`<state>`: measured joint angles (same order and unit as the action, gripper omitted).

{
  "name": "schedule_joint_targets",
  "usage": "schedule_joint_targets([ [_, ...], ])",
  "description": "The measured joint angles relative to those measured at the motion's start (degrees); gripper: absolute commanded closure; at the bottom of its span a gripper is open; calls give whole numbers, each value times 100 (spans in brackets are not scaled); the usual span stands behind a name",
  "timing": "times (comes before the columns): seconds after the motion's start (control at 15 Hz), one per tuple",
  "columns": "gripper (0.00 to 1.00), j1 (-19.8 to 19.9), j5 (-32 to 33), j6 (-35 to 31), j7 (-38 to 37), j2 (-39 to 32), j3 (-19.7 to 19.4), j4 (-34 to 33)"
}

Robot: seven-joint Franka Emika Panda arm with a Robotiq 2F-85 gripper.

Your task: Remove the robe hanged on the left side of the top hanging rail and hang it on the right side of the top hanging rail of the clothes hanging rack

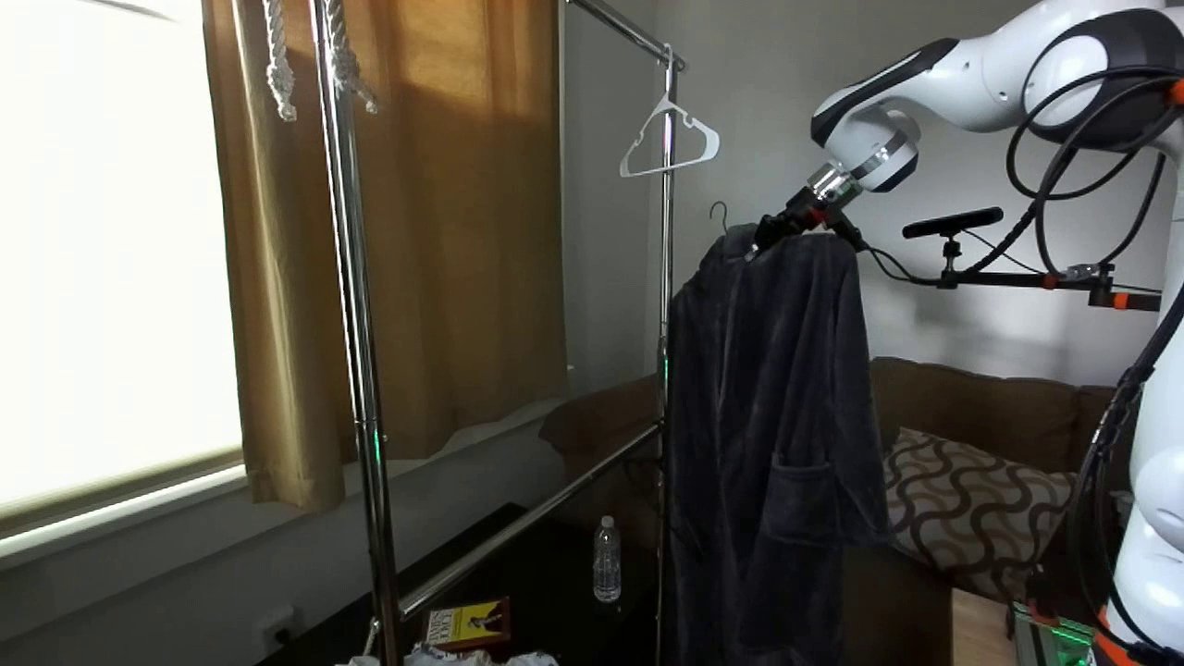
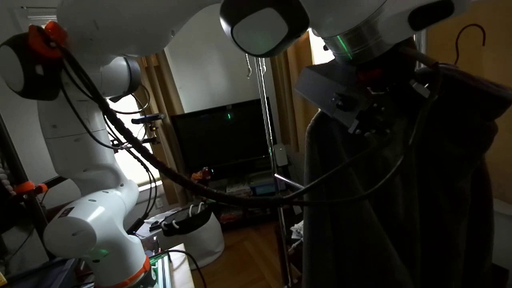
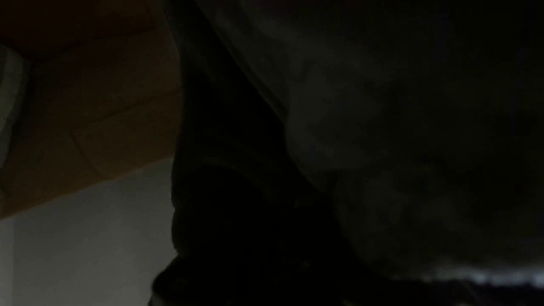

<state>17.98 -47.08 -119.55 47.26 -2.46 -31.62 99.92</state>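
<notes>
I had onscreen a dark grey robe (image 1: 768,425), silvery rack (image 1: 357,310), white hanger (image 1: 652,170), golden-brown curtain (image 1: 462,259) at left and, far right, a pale cushion (image 1: 971,504) patterned with brown waves.

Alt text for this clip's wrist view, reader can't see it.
The robe fills the middle and right of a very dim picture. At upper left is apparently wood floor; at lower left, a grey surface. Bottom centre is too dark to read.

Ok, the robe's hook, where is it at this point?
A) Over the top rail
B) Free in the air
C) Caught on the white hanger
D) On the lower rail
B: in both exterior views the hook above the robe curls with nothing in its bend, clear of the top rail.
</notes>
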Motion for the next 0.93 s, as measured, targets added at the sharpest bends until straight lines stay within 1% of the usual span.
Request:
schedule_joint_targets([
  [0.2, 98, 137, -16, 5, 6, -85, 181, 69],
  [0.4, 98, 358, -325, 180, 87, -230, 363, -136],
  [0.73, 98, 924, -1217, 1191, 511, -548, 400, -1152],
  [0.93, 98, 1215, -1567, 1762, 687, -769, 429, -1831],
])
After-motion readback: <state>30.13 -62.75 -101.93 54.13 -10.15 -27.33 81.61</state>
